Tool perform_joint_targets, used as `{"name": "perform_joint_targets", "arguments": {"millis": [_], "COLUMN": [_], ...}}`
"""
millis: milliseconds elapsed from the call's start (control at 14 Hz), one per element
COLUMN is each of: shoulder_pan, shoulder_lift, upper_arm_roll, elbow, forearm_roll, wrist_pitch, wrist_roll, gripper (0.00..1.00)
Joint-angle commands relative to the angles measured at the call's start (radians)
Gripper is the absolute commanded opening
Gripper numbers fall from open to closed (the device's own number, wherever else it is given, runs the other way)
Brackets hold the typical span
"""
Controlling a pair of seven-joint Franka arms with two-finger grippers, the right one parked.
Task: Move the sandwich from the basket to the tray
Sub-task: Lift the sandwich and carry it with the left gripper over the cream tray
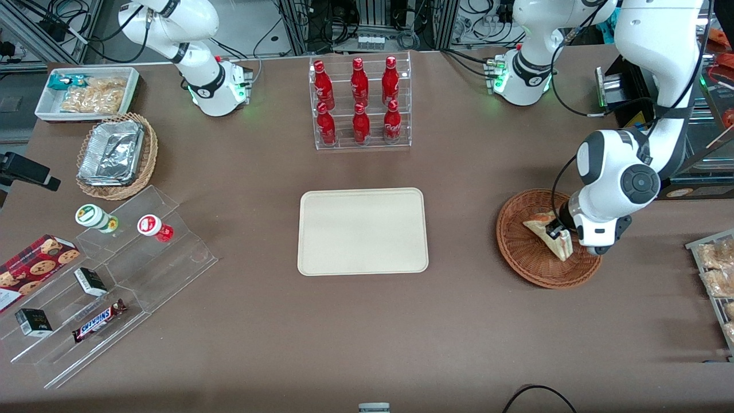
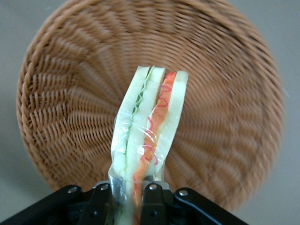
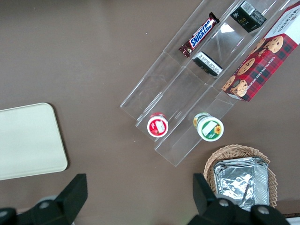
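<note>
Brown table (image 1: 470, 321), beige tray (image 1: 362, 231) at its middle, woven basket (image 1: 519, 244) toward the working arm's end.
Over the basket the left gripper (image 1: 561, 236) is clamped on the sandwich (image 1: 551, 234), its fingers (image 2: 152, 199) pinching the wrapped wedge at one end, so that the white bread with red and green filling stands edge-on above the wicker bottom. Whether the sandwich touches the basket cannot be told. Red bottles (image 1: 358, 97) stand in a clear rack farther from the front camera than the tray.

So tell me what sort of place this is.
Likely a robotics lab staged as a snack counter: cable-filled racks edge the table, a bottle rack and tray sit on it, and the gripper clamps the sandwich above the basket.
</note>
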Motion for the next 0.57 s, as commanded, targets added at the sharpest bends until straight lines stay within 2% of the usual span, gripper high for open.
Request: {"name": "perform_joint_targets", "arguments": {"millis": [0,214,500], "shoulder_pan": [-0.045,-0.169,-0.347], "shoulder_lift": [0.053,0.135,0.329], "upper_arm_roll": [-0.078,-0.083,-0.086], "elbow": [0.202,0.338,0.546], "forearm_roll": [0.013,0.01,-0.001], "wrist_pitch": [-0.221,-0.269,-0.265], "wrist_roll": [0.247,0.22,0.032], "gripper": [0.08,0.04,0.02]}}
